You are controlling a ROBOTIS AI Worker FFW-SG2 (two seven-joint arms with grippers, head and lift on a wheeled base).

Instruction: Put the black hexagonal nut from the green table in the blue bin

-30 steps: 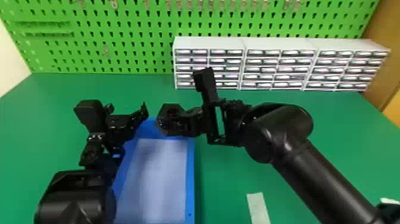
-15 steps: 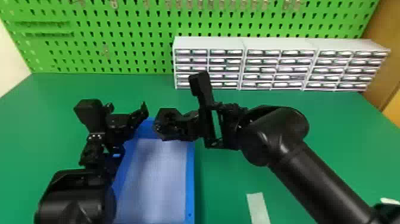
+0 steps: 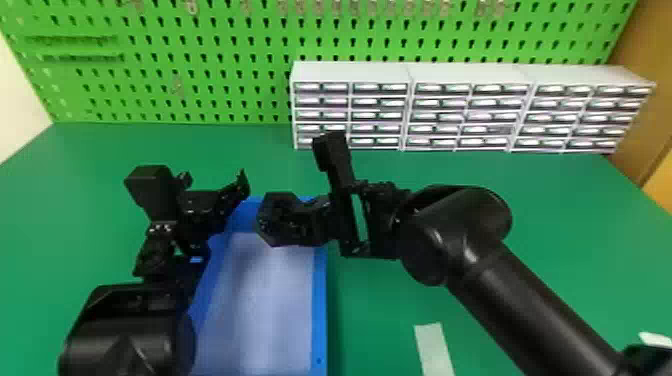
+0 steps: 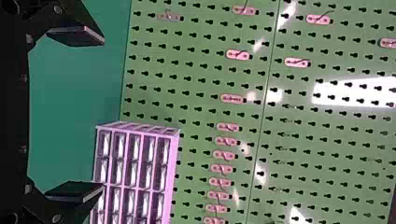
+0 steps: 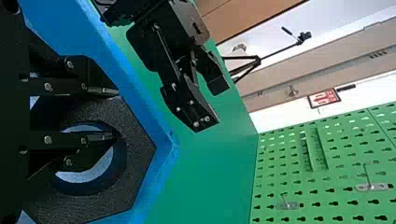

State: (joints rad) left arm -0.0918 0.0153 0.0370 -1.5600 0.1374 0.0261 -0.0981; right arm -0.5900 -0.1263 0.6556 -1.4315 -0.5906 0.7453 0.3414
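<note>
Black and hexagonal, the nut (image 3: 274, 220) hung over the far end of the blue bin (image 3: 320, 310), towards its right corner. Gripping it by the ring was the right gripper (image 5: 112, 113), one finger inside the hole, the other outside. Over the last second the right arm (image 3: 460, 230) had brought it slightly nearer and left, further over the bin's floor; lowering it clear of the rim and letting go likely remained. By the bin's far left corner, the left gripper (image 4: 103, 114) waited open and empty above the green table (image 3: 380, 310).
</note>
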